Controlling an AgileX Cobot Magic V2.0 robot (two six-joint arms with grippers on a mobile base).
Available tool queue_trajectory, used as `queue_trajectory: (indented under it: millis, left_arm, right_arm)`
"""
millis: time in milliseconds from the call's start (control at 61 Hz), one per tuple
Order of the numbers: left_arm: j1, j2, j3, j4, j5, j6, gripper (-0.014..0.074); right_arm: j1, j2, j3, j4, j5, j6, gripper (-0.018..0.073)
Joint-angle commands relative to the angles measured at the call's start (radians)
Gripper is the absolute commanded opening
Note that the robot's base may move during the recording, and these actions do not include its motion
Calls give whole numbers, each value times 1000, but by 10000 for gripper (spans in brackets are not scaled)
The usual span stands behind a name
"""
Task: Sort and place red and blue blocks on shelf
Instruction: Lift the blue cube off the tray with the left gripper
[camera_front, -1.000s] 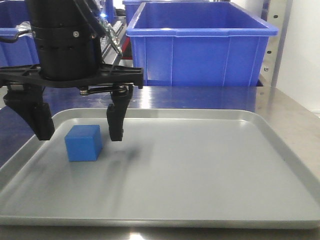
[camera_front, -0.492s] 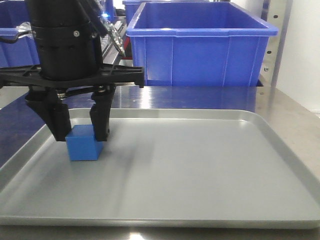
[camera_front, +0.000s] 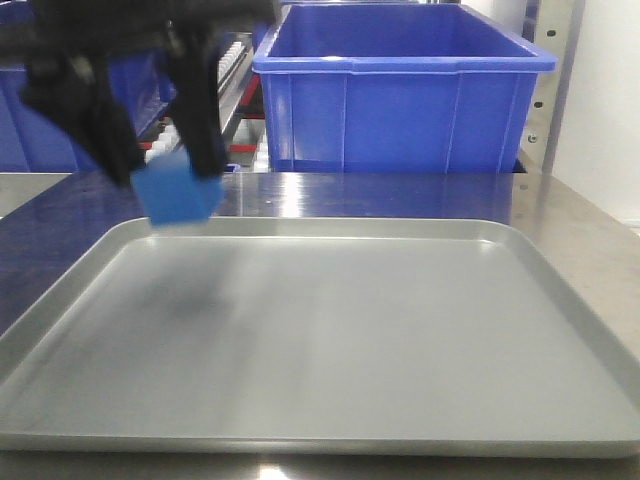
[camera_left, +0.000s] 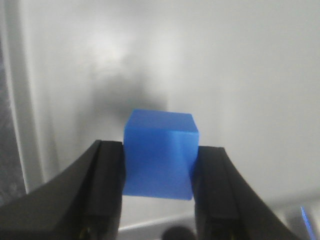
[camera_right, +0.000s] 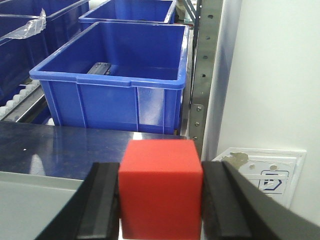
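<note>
My left gripper (camera_front: 160, 165) is shut on the sky-blue block (camera_front: 180, 196) and holds it in the air above the far left corner of the grey tray (camera_front: 330, 330). In the left wrist view the blue block (camera_left: 159, 155) sits squeezed between the two black fingers (camera_left: 107, 180), with the tray surface below. My right gripper (camera_right: 160, 200) is shut on the red block (camera_right: 161, 185), seen only in the right wrist view. The shelf upright (camera_right: 202, 70) with screw holes stands behind it.
A large blue bin (camera_front: 400, 85) stands behind the tray, with more blue bins (camera_front: 30, 110) and roller tracks (camera_front: 235, 60) at the back left. The steel tabletop (camera_front: 560, 215) surrounds the tray. A white wall and a white plate (camera_right: 262, 177) lie to the right.
My left gripper closed on the blue block in the tray, then lifted it up and slightly back off the tray surface.
</note>
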Motion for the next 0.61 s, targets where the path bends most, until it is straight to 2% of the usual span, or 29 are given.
queue_trajectory:
  millis: [0,82,164,459,590]
  left_arm:
    - [11,-104,5,-85,-54,176,134]
    - [34,-174,68,-147,-100,276,134]
    - [60,-237,135,-188,-162,325,134]
    - [200,-520,409,-188,-455,329,134]
    - [256,-636,506,-169,-543,333,134]
  right_arm:
    - [-5,10,-26,0,-79,-1,78]
    - [-5,10,-26,0,-79,-1,78]
    - [-5,10,-26,0,-79,-1,78]
    - [-5,10,-26,0,-79,-1,78]
    - [-5,10,-26,0,-79,-1,78]
